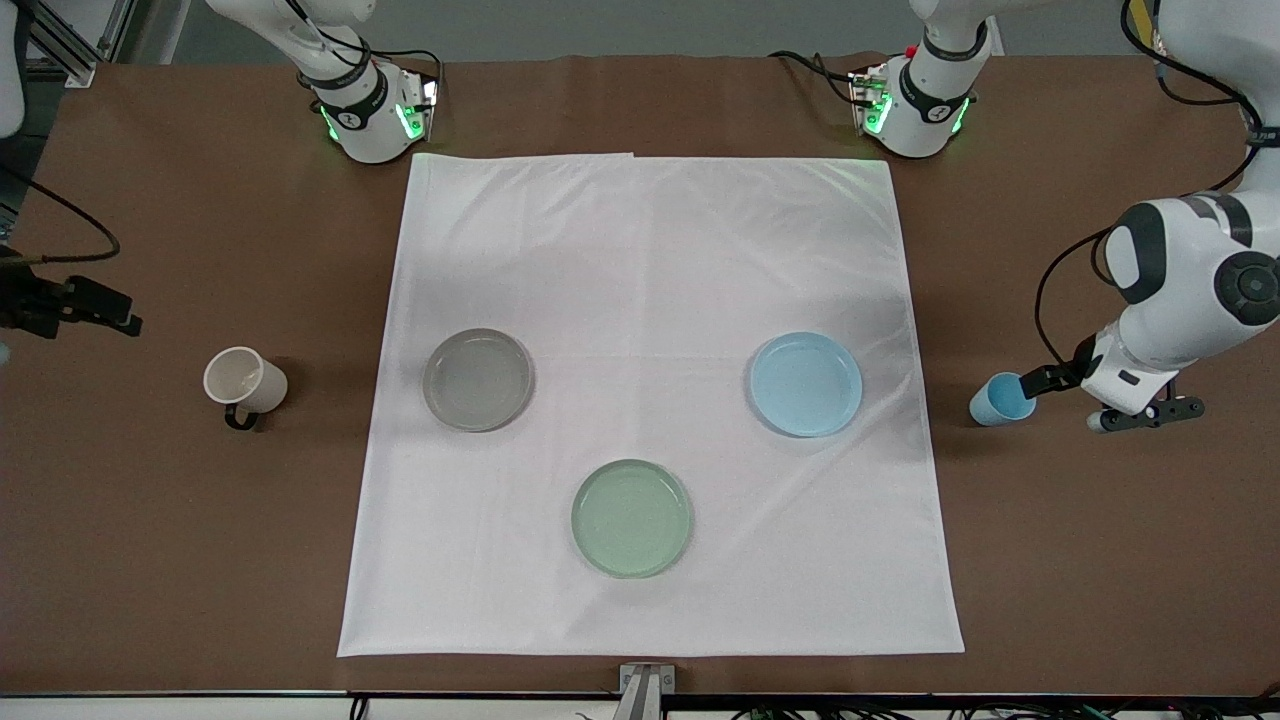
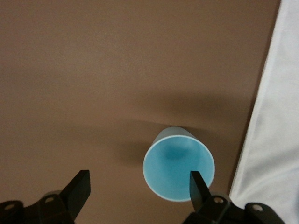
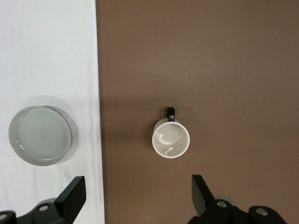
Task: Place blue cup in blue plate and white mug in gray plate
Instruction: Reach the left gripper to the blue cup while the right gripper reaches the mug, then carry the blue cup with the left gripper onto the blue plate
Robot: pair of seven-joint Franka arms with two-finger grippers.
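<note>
The blue cup (image 1: 1000,400) stands upright on the brown table at the left arm's end, off the white cloth. My left gripper (image 1: 1105,396) is open and above the table near it. In the left wrist view the cup (image 2: 179,169) sits close by one finger (image 2: 198,186), off the middle of the gripper (image 2: 140,183). The blue plate (image 1: 806,384) is empty on the cloth. The white mug (image 1: 245,380) stands at the right arm's end, its handle toward the front camera. My right gripper (image 1: 70,303) is open, high over the table near the mug (image 3: 171,138). The gray plate (image 1: 478,380) is empty and also shows in the right wrist view (image 3: 40,135).
A pale green plate (image 1: 632,518) lies on the white cloth (image 1: 650,250), nearer to the front camera than the other two plates. The cloth's edge (image 2: 261,140) runs close beside the blue cup. A metal bracket (image 1: 646,690) sits at the table's front edge.
</note>
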